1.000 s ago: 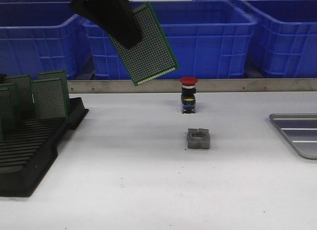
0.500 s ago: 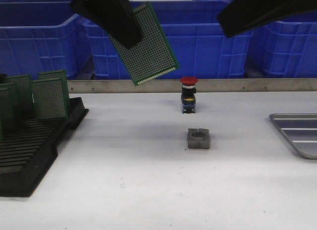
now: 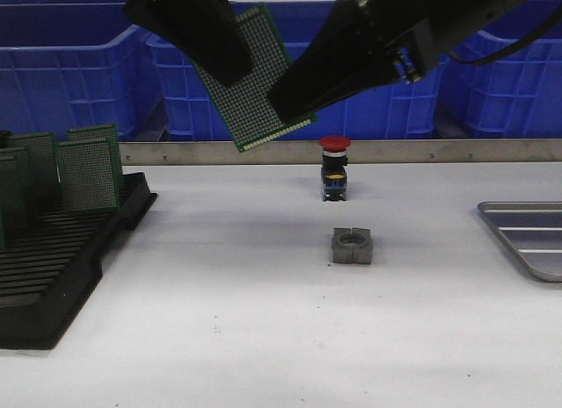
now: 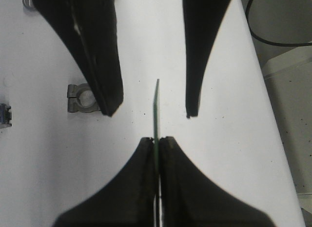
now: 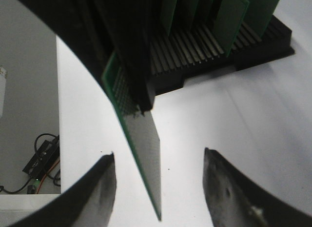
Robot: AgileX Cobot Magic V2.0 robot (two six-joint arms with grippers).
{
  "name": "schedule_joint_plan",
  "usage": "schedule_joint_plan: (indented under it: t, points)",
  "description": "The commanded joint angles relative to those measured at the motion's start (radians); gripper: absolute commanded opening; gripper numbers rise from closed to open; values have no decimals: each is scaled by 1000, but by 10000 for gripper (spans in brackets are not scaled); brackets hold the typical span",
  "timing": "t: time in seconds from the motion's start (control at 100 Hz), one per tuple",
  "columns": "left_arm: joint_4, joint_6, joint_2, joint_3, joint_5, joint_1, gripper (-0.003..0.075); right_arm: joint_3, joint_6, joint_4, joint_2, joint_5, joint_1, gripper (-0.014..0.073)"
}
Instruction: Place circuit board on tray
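Note:
A green circuit board [image 3: 263, 83] hangs tilted high above the table's back left. My left gripper [image 3: 230, 70] is shut on its upper part. In the left wrist view the board [image 4: 156, 107] shows edge-on, pinched at my left gripper [image 4: 157, 139]. My right gripper [image 3: 285, 101] is open at the board's lower right edge. Its fingers [image 4: 105, 80] stand on either side of that edge without touching it. In the right wrist view the board [image 5: 144, 149] hangs between the fingers of my right gripper [image 5: 159, 154]. The silver tray [image 3: 527, 237] lies at the table's right edge.
A black slotted rack [image 3: 53, 276] with several upright green boards [image 3: 88, 175] stands at the left. A red-capped push button [image 3: 335, 167] and a grey metal block [image 3: 352, 246] sit mid-table. Blue bins [image 3: 369, 66] line the back behind a metal rail.
My right arm has swung in from the upper right and now has its open fingers around the board's free edge. The left gripper and the board have stayed put.

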Motion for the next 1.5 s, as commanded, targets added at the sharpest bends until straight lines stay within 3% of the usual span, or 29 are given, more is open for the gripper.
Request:
schedule_joint_plan:
  t: [0.0, 0.36, 0.42, 0.49, 0.56, 0.62, 0.68, 0.75, 0.93, 1.07, 1.2, 1.49]
  points:
    - [-57, -12, -46, -32, 44, -9, -18, -45, -15, 58, -11, 16, 22, 398]
    - [-57, -12, -46, -32, 44, -9, -17, -46, -15, 58, -3, 16, 35, -71]
    - [-57, -12, -46, -32, 44, -9, 0, -46, -15, 58, -3, 18, 35, -64]
    - [-57, -12, -46, -32, 44, -9, 74, -46, -15, 58, -3, 19, 35, -67]
    - [-57, -12, -46, -32, 44, -9, 203, -46, -15, 58, -3, 19, 35, -67]
    - [-57, -12, -46, -32, 44, -9, 370, -46, -15, 58, -3, 18, 35, -67]
    - [-57, -12, -46, -32, 36, -9, 488, -46, -15, 58, -3, 18, 35, -67]
    - [-57, -12, -46, -32, 32, -9, 571, -46, -15, 53, -3, 18, 33, -67]
    - [-57, -12, -46, -32, 31, -9, 566, -47, 21, -7, -32, 32, -11, -67]
    - [-57, -12, -46, -32, 31, -9, 566, -48, 116, -100, -77, 43, -108, -67]
    - [-57, -12, -46, -32, 31, -9, 566, -48, 194, -162, -101, 82, -254, -67]
    - [-57, -12, -46, -32, 31, -9, 566, -48, 355, -170, -29, 109, -587, -67]
